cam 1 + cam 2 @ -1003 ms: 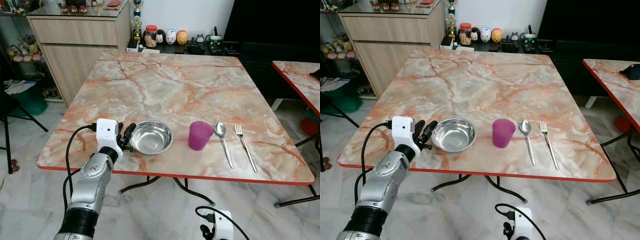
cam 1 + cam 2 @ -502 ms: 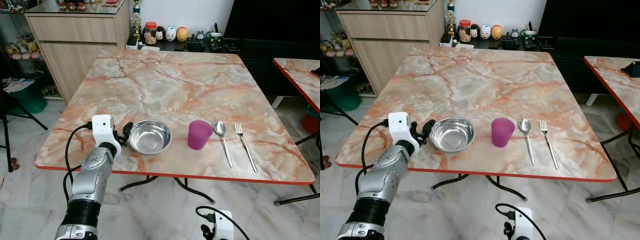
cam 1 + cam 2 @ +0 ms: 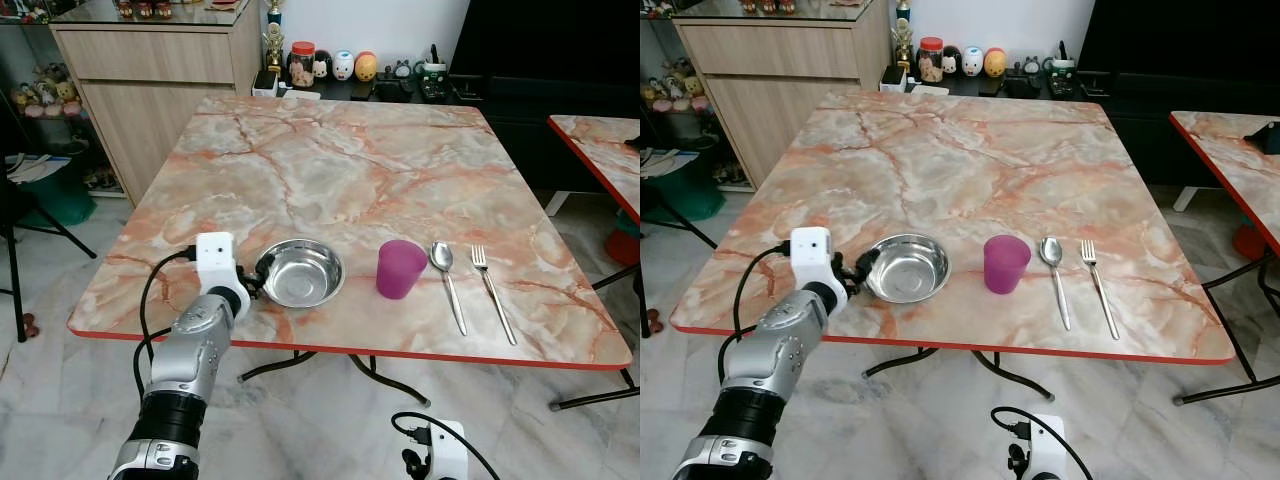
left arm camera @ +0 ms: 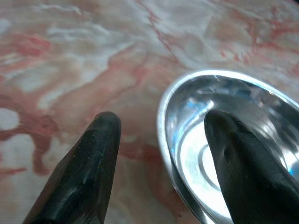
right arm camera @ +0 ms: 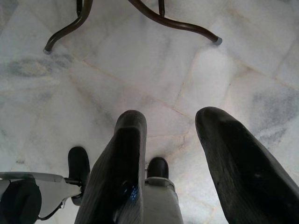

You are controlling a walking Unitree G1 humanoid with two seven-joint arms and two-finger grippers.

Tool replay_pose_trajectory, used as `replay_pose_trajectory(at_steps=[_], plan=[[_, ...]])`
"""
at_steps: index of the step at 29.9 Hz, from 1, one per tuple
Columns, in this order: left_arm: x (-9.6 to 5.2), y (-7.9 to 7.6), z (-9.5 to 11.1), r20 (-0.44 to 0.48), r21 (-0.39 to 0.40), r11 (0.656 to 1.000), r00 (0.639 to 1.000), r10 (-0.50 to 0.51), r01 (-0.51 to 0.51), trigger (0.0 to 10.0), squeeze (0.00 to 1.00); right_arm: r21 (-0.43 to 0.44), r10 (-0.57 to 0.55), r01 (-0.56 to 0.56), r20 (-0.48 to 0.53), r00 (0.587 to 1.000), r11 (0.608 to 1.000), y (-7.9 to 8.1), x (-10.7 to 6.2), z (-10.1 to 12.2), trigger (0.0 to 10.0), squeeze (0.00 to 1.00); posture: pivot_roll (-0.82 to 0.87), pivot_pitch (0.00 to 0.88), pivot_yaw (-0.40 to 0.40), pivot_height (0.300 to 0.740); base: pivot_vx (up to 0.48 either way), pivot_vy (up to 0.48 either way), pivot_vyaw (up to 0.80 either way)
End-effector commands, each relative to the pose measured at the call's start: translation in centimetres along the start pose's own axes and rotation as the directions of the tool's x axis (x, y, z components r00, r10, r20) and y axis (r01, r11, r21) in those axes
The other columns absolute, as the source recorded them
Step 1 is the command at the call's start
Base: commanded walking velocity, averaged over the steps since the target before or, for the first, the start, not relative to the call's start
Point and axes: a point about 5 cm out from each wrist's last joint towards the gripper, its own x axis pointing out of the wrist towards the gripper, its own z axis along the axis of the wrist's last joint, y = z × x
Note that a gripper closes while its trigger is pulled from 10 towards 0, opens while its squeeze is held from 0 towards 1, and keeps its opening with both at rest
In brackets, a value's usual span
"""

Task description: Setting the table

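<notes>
A steel bowl [image 3: 300, 272] sits near the front edge of the marble table [image 3: 330, 170]. To its right stand a purple cup [image 3: 400, 268], a spoon [image 3: 447, 282] and a fork [image 3: 491, 292] in a row. My left gripper [image 3: 254, 286] is open at the bowl's left rim. In the left wrist view one of its fingers [image 4: 81, 170] is outside the rim on the tabletop and the other hangs over the bowl's [image 4: 224, 107] inside. My right gripper [image 5: 170, 116] hangs open low over the floor, below the table's front edge.
A wooden cabinet [image 3: 150, 70] stands at the back left, with figurines and jars [image 3: 340, 68] on a low shelf behind the table. A second marble table [image 3: 600, 150] is at the right. Dark curved table legs [image 5: 154, 18] rest on the tiled floor.
My left gripper has edged right to the bowl, so its fingers now straddle the left rim. The bowl, cup, spoon and fork have stayed put.
</notes>
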Motion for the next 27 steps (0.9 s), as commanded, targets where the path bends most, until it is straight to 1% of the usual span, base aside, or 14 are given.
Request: replay_pose_trajectory(at_steps=[1, 6, 16, 17, 19, 20, 27], plan=[[0.21, -0.09, -0.24, -0.038, 0.020, 1.000, 0.999, -0.004, 0.005, 10.0, 0.00, 0.007, -0.008, 0.008, -0.001, 1.000, 1.000, -0.20, 0.03, 0.16, 10.0, 0.00, 0.12, 0.000, -0.054, 0.740, 0.000, 0.000, 0.00], [0.34, -0.01, -0.68, -0.077, 0.022, 1.000, 0.997, 0.001, 0.001, 10.0, 0.00, 0.009, -0.007, 0.007, 0.000, 1.000, 1.000, -0.17, 0.03, 0.15, 10.0, 0.00, 0.12, 0.000, -0.052, 0.740, 0.000, 0.000, 0.00], [0.66, -0.36, -0.50, -0.090, 0.024, 1.000, 0.996, -0.005, 0.007, 10.0, 0.00, 0.011, -0.006, 0.006, -0.001, 1.000, 1.000, -0.15, 0.03, 0.15, 10.0, 0.00, 0.12, 0.000, -0.050, 0.740, 0.000, 0.000, 0.00], [0.68, -0.34, -0.44, -0.090, 0.024, 1.000, 0.996, -0.004, 0.007, 5.1, 0.00, 0.011, -0.006, 0.006, -0.001, 1.000, 1.000, -0.14, 0.03, 0.14, 10.0, 0.00, 0.12, 0.000, -0.050, 0.740, 0.000, 0.000, 0.00], [0.68, -0.32, -0.42, -0.089, 0.025, 1.000, 0.996, -0.005, 0.007, 5.1, 0.00, 0.011, -0.005, 0.005, -0.001, 1.000, 1.000, -0.13, 0.03, 0.14, 10.0, 0.00, 0.12, 0.000, -0.050, 0.740, 0.000, 0.000, 0.00], [0.69, -0.30, -0.37, -0.088, 0.025, 1.000, 0.996, -0.004, 0.007, 0.0, 0.00, 0.011, -0.005, 0.005, -0.002, 1.000, 1.000, -0.12, 0.03, 0.14, 10.0, 0.00, 0.12, 0.000, -0.050, 0.740, 0.000, 0.000, 0.00], [0.64, -0.10, -0.30, -0.089, 0.028, 1.000, 0.996, 0.002, 0.001, 0.0, 0.00, 0.011, -0.004, 0.004, -0.003, 1.000, 1.000, -0.14, 0.03, 0.13, 10.0, 0.00, 0.13, 0.000, -0.051, 0.740, 0.000, 0.000, 0.00]])
